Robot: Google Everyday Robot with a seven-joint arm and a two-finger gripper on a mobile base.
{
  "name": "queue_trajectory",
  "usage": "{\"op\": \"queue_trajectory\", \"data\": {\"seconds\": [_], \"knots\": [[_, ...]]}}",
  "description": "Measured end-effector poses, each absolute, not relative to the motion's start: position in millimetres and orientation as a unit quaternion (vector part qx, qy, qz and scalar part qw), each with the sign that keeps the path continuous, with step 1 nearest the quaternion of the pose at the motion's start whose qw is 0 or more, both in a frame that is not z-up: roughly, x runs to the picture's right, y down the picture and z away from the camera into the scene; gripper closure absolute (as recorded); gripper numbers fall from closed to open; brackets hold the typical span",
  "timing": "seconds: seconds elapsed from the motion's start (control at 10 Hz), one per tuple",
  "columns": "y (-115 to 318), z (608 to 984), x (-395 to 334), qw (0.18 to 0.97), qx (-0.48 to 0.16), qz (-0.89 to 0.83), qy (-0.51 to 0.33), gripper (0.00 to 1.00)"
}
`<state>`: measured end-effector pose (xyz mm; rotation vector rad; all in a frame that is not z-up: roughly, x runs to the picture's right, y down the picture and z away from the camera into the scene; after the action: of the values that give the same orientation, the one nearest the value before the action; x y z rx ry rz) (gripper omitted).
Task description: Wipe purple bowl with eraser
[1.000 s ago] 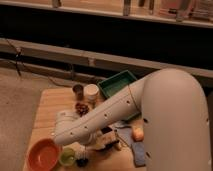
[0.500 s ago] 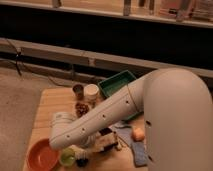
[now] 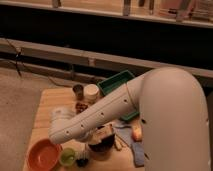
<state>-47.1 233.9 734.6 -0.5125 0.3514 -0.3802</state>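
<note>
Hand (image 3: pixel 84 148) at about the same height now, over purple bowl (image 3: pixel 82 161).

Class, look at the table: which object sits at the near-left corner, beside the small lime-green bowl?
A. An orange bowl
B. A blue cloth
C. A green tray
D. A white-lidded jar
A: the orange bowl sits at the near-left corner, with the lime-green bowl just to its right. The claw is low by these bowls, under the arm.
</note>
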Motion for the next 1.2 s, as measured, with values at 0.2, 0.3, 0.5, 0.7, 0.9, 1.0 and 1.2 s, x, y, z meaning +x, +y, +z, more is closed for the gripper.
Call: {"op": "queue_trajectory", "data": {"seconds": [0.2,0.3,0.5,0.7,0.9,1.0,1.2], "knots": [[231.3,739.3,-49.2,0.936,-0.243,-0.196,0.166,1.00],[230.5,741.2,-50.9,0.936,-0.239,-0.200,0.162,1.00],[228.5,747.4,-56.6,0.940,-0.221,-0.217,0.145,1.00],[229.0,753.7,-58.1,0.942,-0.209,-0.228,0.131,1.00],[232.4,758.3,-48.0,0.943,-0.215,-0.220,0.131,1.00],[235.0,757.8,-40.1,0.942,-0.221,-0.214,0.134,1.00],[242.7,748.4,-21.9,0.943,-0.233,-0.186,0.149,1.00]]}}
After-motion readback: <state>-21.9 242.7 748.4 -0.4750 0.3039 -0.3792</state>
